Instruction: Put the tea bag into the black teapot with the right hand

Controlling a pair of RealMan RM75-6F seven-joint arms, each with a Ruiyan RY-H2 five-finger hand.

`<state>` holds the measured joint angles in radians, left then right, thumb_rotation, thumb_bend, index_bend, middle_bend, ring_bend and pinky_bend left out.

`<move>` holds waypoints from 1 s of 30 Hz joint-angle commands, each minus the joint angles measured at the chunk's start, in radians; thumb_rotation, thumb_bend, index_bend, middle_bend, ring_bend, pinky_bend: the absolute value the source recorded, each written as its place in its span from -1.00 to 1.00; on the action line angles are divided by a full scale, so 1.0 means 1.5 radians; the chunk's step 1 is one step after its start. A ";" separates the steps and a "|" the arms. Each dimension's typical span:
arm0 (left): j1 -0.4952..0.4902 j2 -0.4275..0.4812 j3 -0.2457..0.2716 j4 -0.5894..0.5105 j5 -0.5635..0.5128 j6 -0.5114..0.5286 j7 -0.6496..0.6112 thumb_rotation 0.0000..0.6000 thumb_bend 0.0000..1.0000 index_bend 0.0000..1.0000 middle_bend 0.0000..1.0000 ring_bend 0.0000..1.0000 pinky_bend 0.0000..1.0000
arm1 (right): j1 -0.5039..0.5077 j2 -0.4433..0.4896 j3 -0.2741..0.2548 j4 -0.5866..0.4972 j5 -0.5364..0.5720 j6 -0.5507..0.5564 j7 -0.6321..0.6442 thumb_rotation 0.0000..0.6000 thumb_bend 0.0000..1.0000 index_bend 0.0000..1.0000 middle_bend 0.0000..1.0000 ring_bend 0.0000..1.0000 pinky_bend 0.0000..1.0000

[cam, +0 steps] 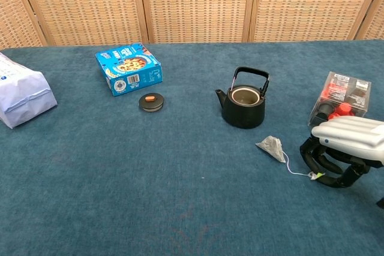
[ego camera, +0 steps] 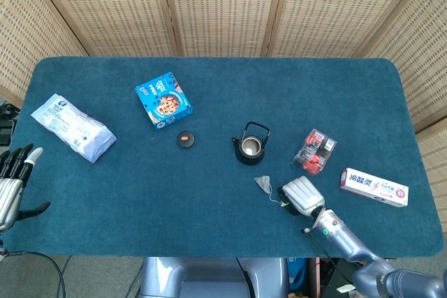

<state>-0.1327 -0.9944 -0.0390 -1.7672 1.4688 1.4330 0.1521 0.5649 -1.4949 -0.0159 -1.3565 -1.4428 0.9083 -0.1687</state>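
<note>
On the blue felt table [ego camera: 209,193], a grey pyramid tea bag [cam: 272,147] is lying just in front of the lidless black teapot [cam: 243,104], while the white-backed right hand [cam: 342,150] is pinching the tag on its string. The left hand [ego camera: 12,183] is hanging spread and empty off the table's edge.

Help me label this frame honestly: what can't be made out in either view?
- Right robot hand: chest view, whether its fingers actually pinch the tea bag tag; too small, fingers curl over it.
- Black teapot: both views, the inside bottom is in shadow.
- Left robot hand: head view, cut by the left edge; absent from chest view.
- White bag: chest view, cut by the left edge.
- Toothpaste box: print too small.
</note>
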 commanded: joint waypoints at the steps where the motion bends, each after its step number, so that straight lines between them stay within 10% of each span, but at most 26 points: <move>1: 0.000 0.000 0.000 0.000 0.000 0.000 0.000 1.00 -0.86 -1.00 -1.00 -1.00 -1.00 | 0.000 0.001 0.000 0.000 0.000 0.001 0.001 1.00 0.07 0.27 0.67 0.67 0.75; 30: -0.001 -0.010 0.004 0.003 0.008 -0.003 -0.005 1.00 -0.86 -1.00 -1.00 -1.00 -1.00 | -0.008 0.125 0.040 -0.157 -0.039 0.102 -0.026 1.00 0.15 0.35 0.68 0.67 0.75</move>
<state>-0.1343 -1.0080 -0.0343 -1.7633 1.4802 1.4286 0.1446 0.5511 -1.3298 0.0345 -1.5677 -1.4940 1.0498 -0.1991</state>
